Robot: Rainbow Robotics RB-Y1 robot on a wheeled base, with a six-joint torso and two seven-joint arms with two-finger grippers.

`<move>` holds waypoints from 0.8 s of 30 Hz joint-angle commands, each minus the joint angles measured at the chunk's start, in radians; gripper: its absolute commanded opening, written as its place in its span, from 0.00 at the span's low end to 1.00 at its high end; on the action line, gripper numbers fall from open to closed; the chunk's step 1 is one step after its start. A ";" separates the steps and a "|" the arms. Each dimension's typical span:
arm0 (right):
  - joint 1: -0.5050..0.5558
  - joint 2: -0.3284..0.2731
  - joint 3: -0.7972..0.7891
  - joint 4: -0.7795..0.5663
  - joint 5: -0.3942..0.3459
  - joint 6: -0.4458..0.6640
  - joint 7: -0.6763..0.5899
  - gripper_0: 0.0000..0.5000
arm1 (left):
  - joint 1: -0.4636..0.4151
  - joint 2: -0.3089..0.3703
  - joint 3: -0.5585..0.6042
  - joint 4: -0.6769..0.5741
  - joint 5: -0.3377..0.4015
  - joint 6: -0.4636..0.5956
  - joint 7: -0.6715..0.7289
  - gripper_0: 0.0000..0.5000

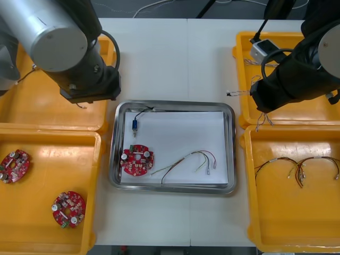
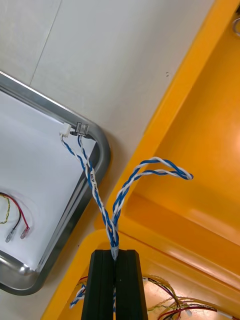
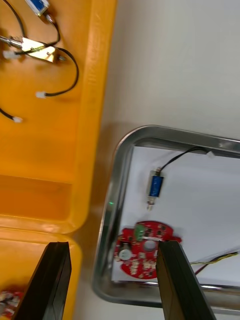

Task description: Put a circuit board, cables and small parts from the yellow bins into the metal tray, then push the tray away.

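Two black fingers of the right gripper (image 2: 115, 252) are clamped on a twisted blue and white cable (image 2: 103, 212), which is pinched so tightly that almost no gap shows between them. Just past the grip, a small white tag (image 2: 93, 176) on one strand carries print too fine to read. From there the cable divides. A doubled loop bends out over the far right yellow bin (image 2: 200, 150). The other strands run to a white connector (image 2: 66, 130) and a small metal part (image 2: 82, 129) hanging by the far right corner of the metal tray (image 2: 100, 150); whether they touch it cannot be told.

On the other side, the left gripper (image 3: 112, 244) hovers with its fingers spread wide and nothing between them, above the tray's left rim, next to the left bins. Past its fingers lies a round red circuit board (image 3: 142, 250); no writing on it is legible.

The tray is white inside. The board sits in its near left corner, with a red and yellow cable (image 1: 186, 162) to its right. Farther back lies a black cable (image 1: 143, 112) with a blue part (image 1: 135, 125).
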 commanded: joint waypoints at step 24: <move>-0.079 0.043 0.501 0.167 0.097 -0.468 0.536 0.00 | 0.167 0.082 0.329 0.122 -0.196 -0.102 -0.528 1.00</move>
